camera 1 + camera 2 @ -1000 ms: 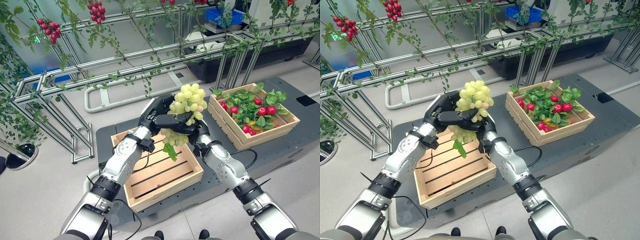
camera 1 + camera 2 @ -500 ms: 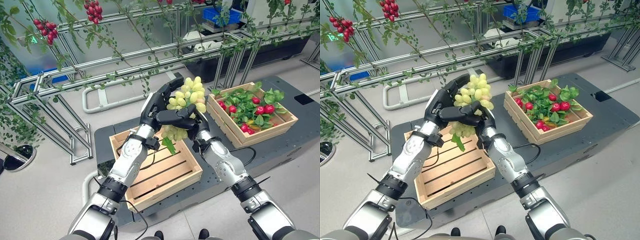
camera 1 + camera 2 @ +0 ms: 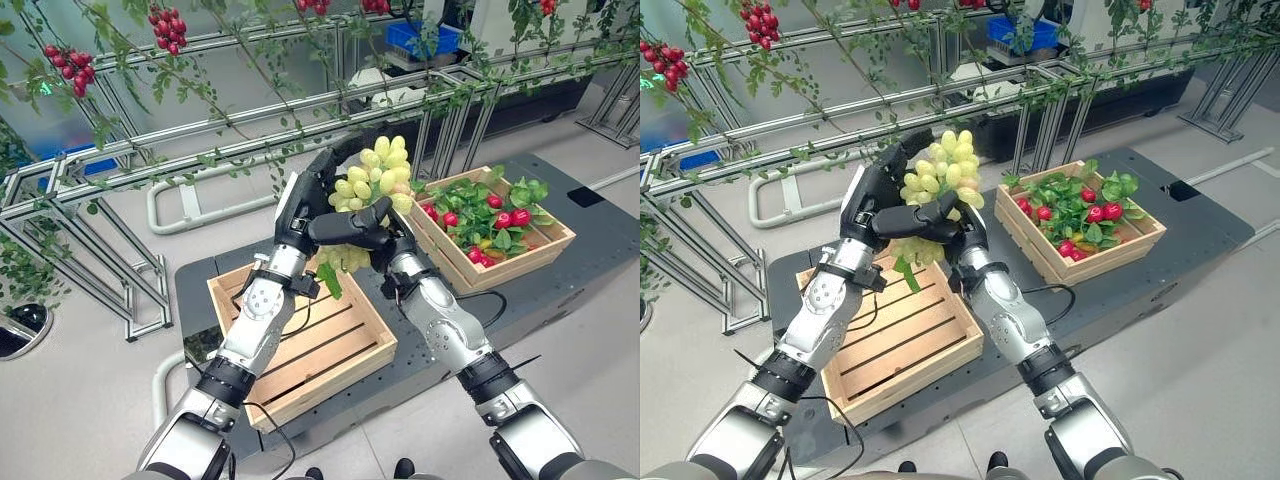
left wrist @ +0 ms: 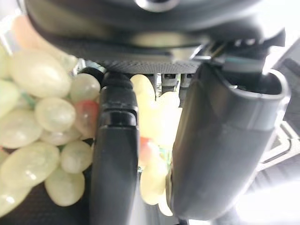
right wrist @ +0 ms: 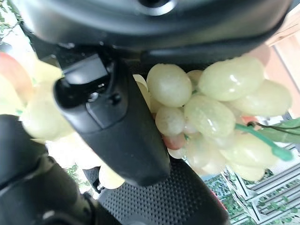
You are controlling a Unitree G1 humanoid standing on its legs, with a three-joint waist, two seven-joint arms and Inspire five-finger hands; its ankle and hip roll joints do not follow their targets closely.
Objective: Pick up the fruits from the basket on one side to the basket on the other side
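A bunch of green grapes [image 3: 378, 178] with a green leaf hangs in the air over the far right corner of the empty wooden crate [image 3: 322, 384]. My right hand holds it; my left hand is opening around it. My left hand [image 3: 305, 198] curls behind and over the bunch; its own wrist view has its fingers [image 4: 115, 164] lying against the grapes [image 4: 33, 117]. My right hand [image 3: 352, 228] wraps across the front, with its thumb [image 5: 122, 131] pressed on the grapes [image 5: 211, 112]. A second wooden crate [image 3: 500, 262] to the right holds red fruits [image 3: 510, 218] among green leaves.
Both crates sit on a dark platform [image 3: 570, 290]. Behind it runs an aluminium frame [image 3: 200, 140] hung with leafy vines and clusters of red fruit [image 3: 165, 22]. A blue bin [image 3: 425, 38] stands at the back.
Both hands have raised the grape bunch a little higher above the left crate, and the left hand's fingers reach further up behind it. The camera has also shifted.
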